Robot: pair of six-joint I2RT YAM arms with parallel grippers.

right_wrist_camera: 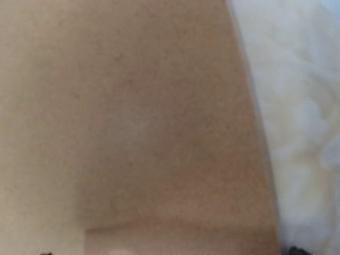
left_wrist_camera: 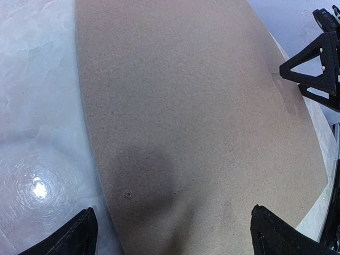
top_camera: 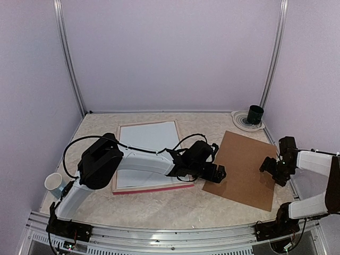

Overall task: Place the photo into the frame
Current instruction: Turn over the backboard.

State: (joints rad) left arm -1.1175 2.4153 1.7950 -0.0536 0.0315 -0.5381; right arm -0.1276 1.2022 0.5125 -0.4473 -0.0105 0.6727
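Note:
The frame (top_camera: 154, 188) lies flat left of centre, its pink-red edge toward me, and a white sheet (top_camera: 149, 151) fills its inside. The photo's printed side shows in no view. To the right of the frame lies a brown backing board (top_camera: 244, 164). My left gripper (top_camera: 215, 172) hovers open over the board's near left corner. In the left wrist view its tips straddle the board (left_wrist_camera: 186, 117), with the left gripper (left_wrist_camera: 178, 236) holding nothing. My right gripper (top_camera: 273, 170) stands open at the board's right edge. The right wrist view shows the board (right_wrist_camera: 133, 117) blurred and very close, with the right gripper (right_wrist_camera: 170, 252) empty.
A white cup (top_camera: 53, 182) stands at the table's left edge beside the left arm. At the back right corner a dark green cup (top_camera: 255, 113) sits on a round plate (top_camera: 241, 123). Walls enclose the table on three sides.

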